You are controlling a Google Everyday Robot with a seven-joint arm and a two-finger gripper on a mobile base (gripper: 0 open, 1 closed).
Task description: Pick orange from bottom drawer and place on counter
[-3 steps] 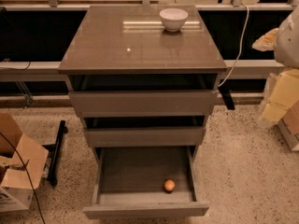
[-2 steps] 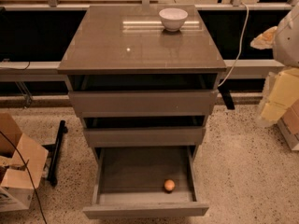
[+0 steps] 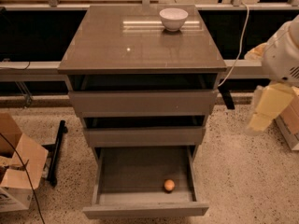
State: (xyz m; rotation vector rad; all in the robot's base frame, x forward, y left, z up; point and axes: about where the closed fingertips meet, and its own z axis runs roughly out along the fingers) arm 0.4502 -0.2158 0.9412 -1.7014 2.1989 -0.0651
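Observation:
The orange (image 3: 169, 185) lies on the floor of the open bottom drawer (image 3: 117, 178), near its front right corner. The drawer is pulled out toward me. The two drawers above it are partly out. The counter (image 3: 135, 45) is the glossy grey-brown top of the cabinet. My gripper (image 3: 267, 108) hangs at the right edge of the view, off to the right of the cabinet at about the height of the upper drawers. It is well apart from the orange and holds nothing that I can see.
A white bowl (image 3: 173, 18) stands at the back right of the counter. An open cardboard box (image 3: 16, 167) and a black stand (image 3: 56, 150) are on the speckled floor at the left. A white cable (image 3: 239, 41) hangs to the cabinet's right.
My arm and gripper at the right have shifted slightly left and down. The orange, drawers and bowl have not moved.

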